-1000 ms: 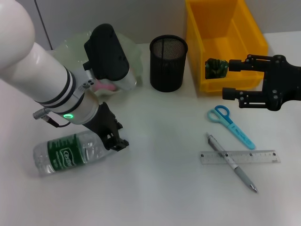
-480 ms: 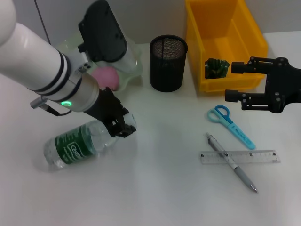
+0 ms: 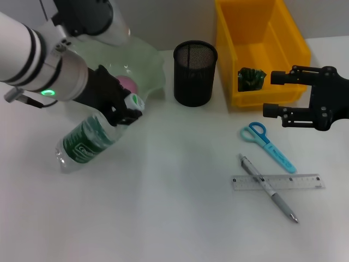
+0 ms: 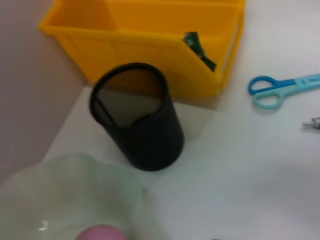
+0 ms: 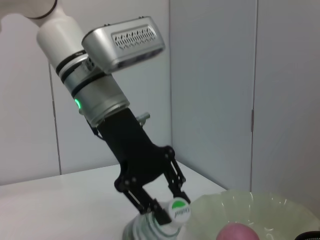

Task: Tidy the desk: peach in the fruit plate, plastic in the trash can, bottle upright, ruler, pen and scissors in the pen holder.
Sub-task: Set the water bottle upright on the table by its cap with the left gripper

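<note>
From the head view, the left claw (image 3: 126,109) pinches the neck of the clear plastic bottle with the dark-green label (image 3: 87,142), which hangs tilted below it, base on the white worktop (image 3: 174,218). To stand it well, I would pivot about that base until the cap is directly overhead, then let go. The right claw (image 3: 275,94) is spread, idle, above the light-blue scissors (image 3: 267,142).

The left wrist view shows the black mesh pen holder (image 4: 137,117) just ahead.

In the right wrist view, the pale-green ruffled fruit plate (image 5: 260,212) sits close beside the left claw, so the swing should stay clear of it.
</note>
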